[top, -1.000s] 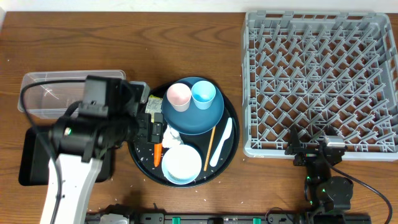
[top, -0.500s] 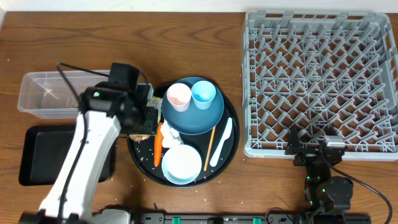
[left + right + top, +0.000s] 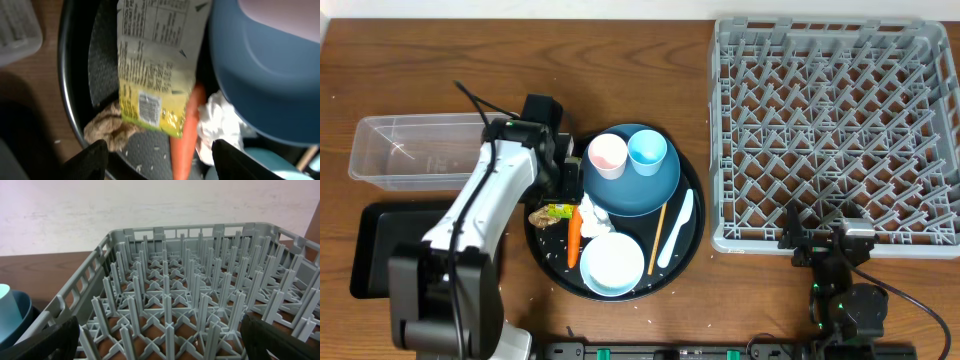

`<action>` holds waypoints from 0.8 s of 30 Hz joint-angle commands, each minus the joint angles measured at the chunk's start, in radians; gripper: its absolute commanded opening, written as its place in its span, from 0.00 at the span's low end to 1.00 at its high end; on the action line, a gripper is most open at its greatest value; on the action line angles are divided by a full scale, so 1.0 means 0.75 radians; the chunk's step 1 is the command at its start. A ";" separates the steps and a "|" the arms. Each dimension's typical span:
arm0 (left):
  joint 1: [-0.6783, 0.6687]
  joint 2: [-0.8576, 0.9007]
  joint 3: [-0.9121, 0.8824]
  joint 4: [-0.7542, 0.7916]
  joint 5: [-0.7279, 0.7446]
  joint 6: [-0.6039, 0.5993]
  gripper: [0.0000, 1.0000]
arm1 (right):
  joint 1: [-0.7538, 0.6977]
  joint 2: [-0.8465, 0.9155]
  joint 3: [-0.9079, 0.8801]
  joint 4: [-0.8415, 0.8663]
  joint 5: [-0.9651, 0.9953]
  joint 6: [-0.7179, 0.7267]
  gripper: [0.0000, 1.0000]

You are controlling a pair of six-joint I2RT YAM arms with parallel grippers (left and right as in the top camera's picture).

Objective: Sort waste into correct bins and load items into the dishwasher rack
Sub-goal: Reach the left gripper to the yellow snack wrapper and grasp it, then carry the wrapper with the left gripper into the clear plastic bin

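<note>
Far left on the wooden table (image 3: 650, 40): clear tub (image 3: 415, 150) above, flat black tray (image 3: 370, 255) below, slightly apart.

Next, left gripper (image 3: 162, 161) over the left side of the round black tray (image 3: 548, 255), partly open, fingers (image 3: 92, 159) closing with nothing between them. Yellow-green wrapper (image 3: 155, 80) just ahead of the fingertips, flat on the round tray, outside the grasp.

From overhead, only a small yellow-green scrap beside the arm. From the wrist, far more: printed side up, a table of small text, a barcode, a crinkled yellow lower edge.

Left of the wrapper, a small brown food lump (image 3: 107, 131). Against its right edge, the orange carrot (image 3: 186, 135), then crumpled white tissue (image 3: 217, 125) touching the dark blue plate (image 3: 270, 65). Loose rice grains (image 3: 141, 168) near the fingers, mere specks from above.

On the plate, pink cup (image 3: 607, 153) and light blue cup (image 3: 647, 150) side by side. Below the plate, pale blue bowl (image 3: 612, 264); then chopstick (image 3: 659, 232) and knife (image 3: 678, 230), nearly parallel.

Far right, grey rack (image 3: 835, 130), pegs upright. At its near edge, right gripper (image 3: 160, 342), released, fingers at the bottom corners of its own view, holding nothing.
</note>
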State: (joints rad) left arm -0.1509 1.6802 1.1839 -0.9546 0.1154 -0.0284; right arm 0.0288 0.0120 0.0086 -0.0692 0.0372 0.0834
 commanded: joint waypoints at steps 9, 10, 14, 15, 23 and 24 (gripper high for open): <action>0.008 0.156 -0.012 0.098 -0.031 -0.003 0.68 | -0.006 -0.009 -0.005 -0.002 0.010 0.007 0.99; 0.008 0.163 -0.013 0.105 -0.031 -0.003 0.69 | -0.006 -0.009 -0.005 -0.002 0.010 0.007 0.99; 0.008 0.176 -0.022 0.142 -0.031 0.012 0.69 | -0.006 -0.009 -0.005 -0.002 0.010 0.007 0.99; 0.008 0.176 -0.025 0.154 -0.031 0.012 0.68 | -0.006 -0.009 -0.005 -0.002 0.010 0.007 0.99; 0.007 0.176 -0.029 0.178 -0.031 0.012 0.54 | -0.006 -0.009 -0.005 -0.002 0.010 0.007 0.99; 0.007 0.176 -0.031 0.181 -0.032 0.013 0.53 | -0.006 -0.009 -0.005 -0.002 0.010 0.007 0.99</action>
State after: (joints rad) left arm -0.1509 1.8011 1.1709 -0.8215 0.1009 -0.0254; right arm 0.0288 0.0120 0.0086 -0.0692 0.0376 0.0834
